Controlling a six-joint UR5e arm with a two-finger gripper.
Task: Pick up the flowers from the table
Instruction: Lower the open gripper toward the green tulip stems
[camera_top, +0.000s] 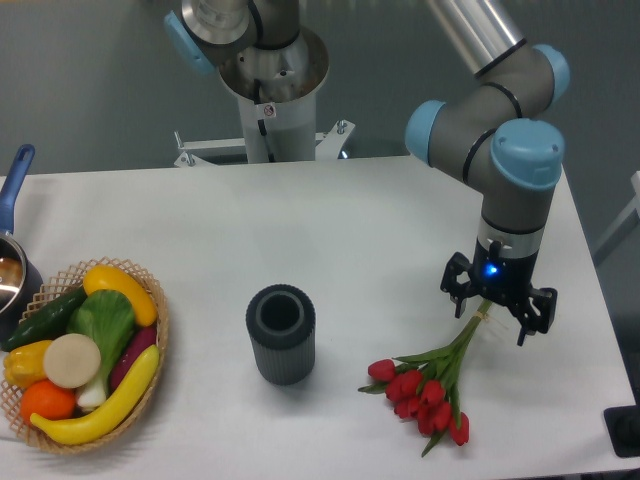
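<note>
Item: the flowers (425, 388), one small tied bunch of red tulips with green stems and leaves. Location: near right part of the table (350, 230), right of a dark ribbed cylinder (281, 333); heads point to the near left, stems run up to the far right.

Handling, as judged: light, soft, easily crushed at the heads; stems bend but are firmest where bundled. Best hold is the stem end, well away from the petals.

Tool: gripper (497, 307), pointing down over the stem end, fingers spread either side of the pale stem tips. Contact with the stems cannot be told from this view; nothing appears clamped.

Also present: wicker basket (150, 300) of vegetables at near left; pan with blue handle (12, 200) at the left edge.
</note>
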